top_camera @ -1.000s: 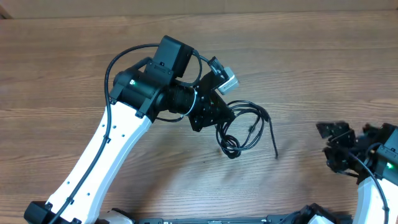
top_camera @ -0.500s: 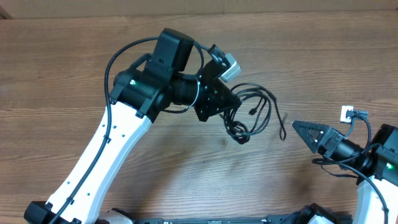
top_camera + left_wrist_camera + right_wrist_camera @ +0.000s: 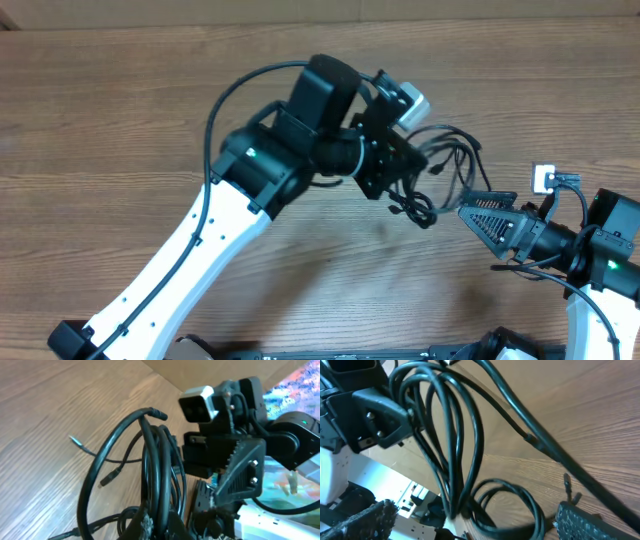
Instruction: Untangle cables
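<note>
Cables (image 3: pixel 445 165): thin black cords, bunched in several loops. They sat right of centre over the wooden table (image 3: pixel 100 100), between the two claws.

Left claw (image 3: pixel 405 185): clenched on the bunch. The left arm (image 3: pixel 200 230) reached in from the lower left. The loops fanned out from the grip toward the right claw (image 3: pixel 478 215).

Left wrist view: the cables (image 3: pixel 155 460) rose from the clamped left claw (image 3: pixel 150 527) at the bottom edge as a tight sheaf. They arched over at the top and dropped again as one wide loop on the left side. Two small plug ends (image 3: pixel 106 480) stuck out free of the bunch over the wood. Could not tell whether they touched it. The right claw (image 3: pixel 235 480) faced the bunch from just behind it.

Right claw: released, jaws spread wide. In the right wrist view its fingers (image 3: pixel 367 520) sat at the two lower corners, well apart. A low loop of the cables (image 3: pixel 512 492) lay between them, and no contact with either could be made out. Taller loops hung from the left claw (image 3: pixel 380 420) at upper left. One strand crossed diagonally from top centre to lower right.

Overhead: the right claw's tip pointed left, just beside the lower right loops. Touching or not, could not tell.
</note>
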Action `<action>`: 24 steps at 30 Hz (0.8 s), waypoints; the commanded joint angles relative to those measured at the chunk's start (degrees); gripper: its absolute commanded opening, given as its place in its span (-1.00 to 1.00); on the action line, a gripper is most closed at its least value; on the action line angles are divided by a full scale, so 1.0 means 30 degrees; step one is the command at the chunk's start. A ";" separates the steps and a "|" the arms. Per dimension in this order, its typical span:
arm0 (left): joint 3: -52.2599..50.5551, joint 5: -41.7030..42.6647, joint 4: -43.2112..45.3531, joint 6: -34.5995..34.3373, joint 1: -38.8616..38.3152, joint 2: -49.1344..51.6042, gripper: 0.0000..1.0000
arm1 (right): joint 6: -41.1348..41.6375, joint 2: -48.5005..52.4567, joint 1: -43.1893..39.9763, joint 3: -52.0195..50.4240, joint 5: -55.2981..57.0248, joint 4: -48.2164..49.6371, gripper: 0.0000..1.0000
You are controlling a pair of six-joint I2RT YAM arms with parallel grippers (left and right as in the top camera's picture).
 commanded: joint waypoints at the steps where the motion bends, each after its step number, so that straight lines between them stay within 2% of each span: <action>1: 0.0321 -0.0911 0.0321 -0.0437 -0.1093 -0.0466 -0.91 | -0.0211 -0.0211 0.0182 0.0051 -0.0750 0.0066 1.00; 4: 0.0321 -0.1668 0.0627 -0.0743 -0.1938 -0.0459 -0.91 | -0.0204 -0.0211 0.0641 0.0051 -0.0750 0.0204 1.00; 6: 0.0321 -0.2288 0.0648 -0.0860 -0.2171 -0.0459 -0.92 | 0.0029 -0.0211 0.0831 0.0058 -0.0750 0.0525 0.80; 7: 0.0321 -0.3038 0.0627 -0.1173 -0.2259 -0.0466 -0.92 | 0.0867 -0.0211 0.0852 0.0066 -0.0750 0.0954 0.38; 9: 0.0321 -0.3614 0.0685 -0.1719 -0.2259 -0.0459 -0.91 | 0.1202 -0.0211 0.0860 0.0066 -0.0750 0.1020 -0.02; 11: 0.0321 -0.3810 0.0765 -0.1923 -0.2266 -0.0459 -0.91 | 0.1319 -0.0211 0.0860 0.0066 -0.0750 0.1020 -0.52; 13: 0.0321 -0.3912 0.0765 -0.1923 -0.2259 -0.0459 -0.92 | 0.1559 -0.0211 0.0860 0.0087 -0.0750 0.1013 -0.85; 14: 0.0321 -0.3920 0.0765 -0.1923 -0.2259 -0.0430 -0.92 | 0.1953 -0.0211 0.0860 0.0087 -0.0750 0.1107 -0.92; 19: 0.0321 -0.4401 0.0750 -0.2076 -0.2259 -0.0087 -0.87 | 0.4364 -0.0211 0.0860 0.0087 -0.0750 0.2171 -0.93; 20: 0.0321 -0.4401 0.0750 -0.2076 -0.2259 -0.0036 -0.77 | 0.4568 -0.0211 0.0860 0.0087 -0.0750 0.2200 -0.93; 22: 0.0321 -0.4408 0.0685 -0.2069 -0.2259 0.0240 -0.30 | 0.5668 -0.0211 0.0852 0.0087 -0.0750 0.2630 -0.93; 24: 0.0321 -0.4415 0.0444 -0.2069 -0.2215 0.0510 -0.04 | 0.6790 -0.0211 0.0860 0.0087 -0.0750 0.3541 -0.93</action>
